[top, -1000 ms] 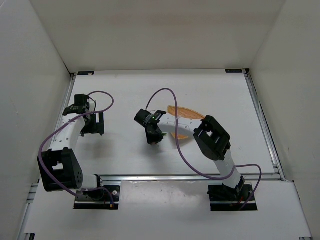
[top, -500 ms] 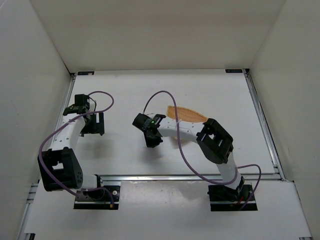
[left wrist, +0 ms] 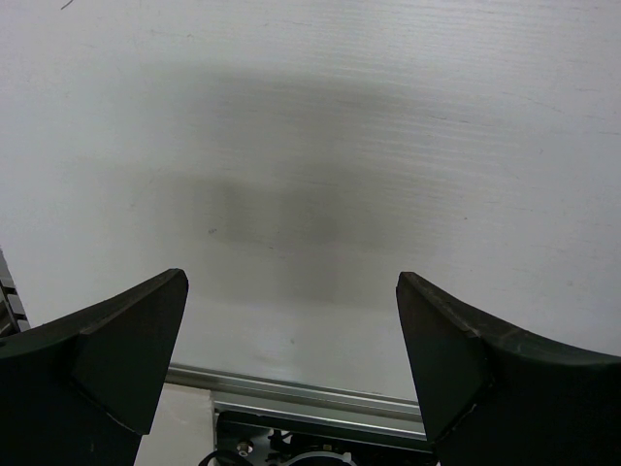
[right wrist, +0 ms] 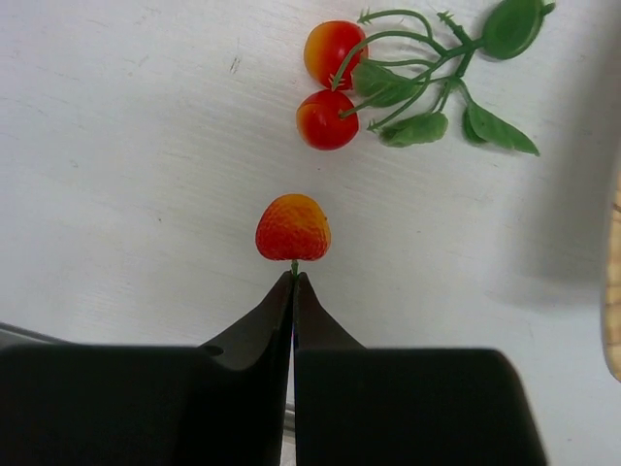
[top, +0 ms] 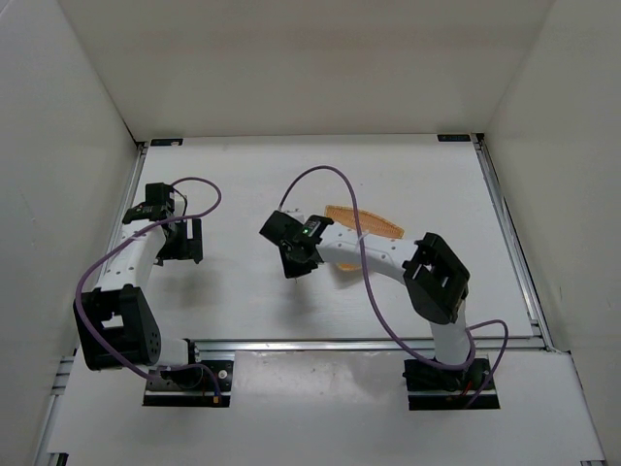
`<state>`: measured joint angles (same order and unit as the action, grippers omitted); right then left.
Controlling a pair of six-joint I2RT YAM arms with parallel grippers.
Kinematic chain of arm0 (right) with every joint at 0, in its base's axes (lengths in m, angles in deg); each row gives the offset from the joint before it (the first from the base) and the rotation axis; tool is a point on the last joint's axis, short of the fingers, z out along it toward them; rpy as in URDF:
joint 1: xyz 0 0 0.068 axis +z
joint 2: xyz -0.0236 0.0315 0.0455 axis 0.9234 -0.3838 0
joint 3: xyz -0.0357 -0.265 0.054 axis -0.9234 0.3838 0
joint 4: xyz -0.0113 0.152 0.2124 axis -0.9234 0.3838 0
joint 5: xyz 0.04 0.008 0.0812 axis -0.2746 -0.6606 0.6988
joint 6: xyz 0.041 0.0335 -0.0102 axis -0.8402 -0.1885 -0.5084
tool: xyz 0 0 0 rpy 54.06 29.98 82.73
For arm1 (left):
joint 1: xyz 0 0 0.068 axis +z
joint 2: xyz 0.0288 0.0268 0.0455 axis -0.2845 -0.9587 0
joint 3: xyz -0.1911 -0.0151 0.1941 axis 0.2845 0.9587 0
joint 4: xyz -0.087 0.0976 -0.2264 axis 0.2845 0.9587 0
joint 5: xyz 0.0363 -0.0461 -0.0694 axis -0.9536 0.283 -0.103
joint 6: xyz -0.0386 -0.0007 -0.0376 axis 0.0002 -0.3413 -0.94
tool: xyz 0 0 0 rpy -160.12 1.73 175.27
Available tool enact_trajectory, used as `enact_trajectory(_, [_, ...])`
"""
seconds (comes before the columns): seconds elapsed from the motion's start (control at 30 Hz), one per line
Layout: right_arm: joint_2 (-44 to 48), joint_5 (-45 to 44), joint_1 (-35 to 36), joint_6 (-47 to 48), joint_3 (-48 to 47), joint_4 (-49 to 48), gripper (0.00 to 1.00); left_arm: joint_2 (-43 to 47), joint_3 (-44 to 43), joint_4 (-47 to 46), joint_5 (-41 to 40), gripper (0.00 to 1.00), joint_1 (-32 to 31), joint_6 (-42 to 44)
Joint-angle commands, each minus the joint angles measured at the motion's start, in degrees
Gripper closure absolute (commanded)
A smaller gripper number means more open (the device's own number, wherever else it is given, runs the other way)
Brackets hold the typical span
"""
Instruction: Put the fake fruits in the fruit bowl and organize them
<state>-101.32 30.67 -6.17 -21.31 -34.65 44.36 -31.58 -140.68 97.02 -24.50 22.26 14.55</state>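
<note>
Tabletop (top: 417,175), plain white inside white walls (top: 291,68), carries the wicker basket (top: 380,223).

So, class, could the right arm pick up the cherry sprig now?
Probably not yet: the right gripper is shut on the strawberry by its stem. The cherry sprig lies just beyond, uncovered, so the way looks free once that fruit is set down.
</note>
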Motion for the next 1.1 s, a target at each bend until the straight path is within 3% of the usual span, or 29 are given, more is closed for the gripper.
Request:
enact_trajectory(0.0, [7.6,-4.8,-0.8,0.3,-0.9,0.8,1.0,0.7,0.2,-0.4,-0.6,0.0,-0.3,0.0])
enact_trajectory(0.23, [11.4,-7.7,-13.4,-1.1,2.1,3.9,1.0,0.7,0.2,-0.4,-0.6,0.0,-0.3,0.0])
enact_trajectory(0.3, [10.0,-8.2,-16.8,-0.2,2.6,5.7,0.95,0.7,0.2,-0.4,-0.6,0.0,-0.3,0.0])
enact_trajectory(0.33, [10.0,-8.7,-18.4,0.5,2.6,5.7,0.89,0.7,0.2,-0.4,-0.6,0.0,-0.3,0.0])
enact_trajectory(0.37, [9.3,-8.7,-19.1,1.0,2.6,6.2,0.7,0.7,0.2,-0.4,-0.6,0.0,-0.3,0.0])
enact_trajectory(0.43, [8.6,-8.2,-20.5,2.4,1.2,6.7,0.49,0.7,0.2,-0.4,-0.6,0.0,-0.3,0.0])
enact_trajectory(0.47, [8.6,-8.2,-20.5,2.5,1.2,6.7,0.31,0.7,0.2,-0.4,-0.6,0.0,-0.3,0.0])
enact_trajectory(0.53, [9.1,-8.2,-20.5,3.9,0.3,6.7,0.23,0.7,0.2,-0.4,-0.6,0.0,-0.3,0.0])
enact_trajectory(0.7, [10.6,-5.7,-15.6,9.6,-1.8,1.2,0.13,0.7,0.2,-0.4,-0.6,0.0,-0.3,0.0])
enact_trajectory(0.8, [6.9,-2.4,-11.4,14.1,-4.5,0.7,0.09,0.7,0.2,-0.4,-0.6,0.0,-0.3,0.0])
enact_trajectory(1.0, [-5.9,1.8,-6.3,13.1,-14.7,4.4,0.09,0.2,0.2,-0.4,0.0,0.0,-0.3,0.0])
enact_trajectory(1.07, [-8.3,3.1,-5.8,11.4,-15.2,4.5,0.14,0.7,0.2,-0.4,1.2,0.0,-0.3,0.0])
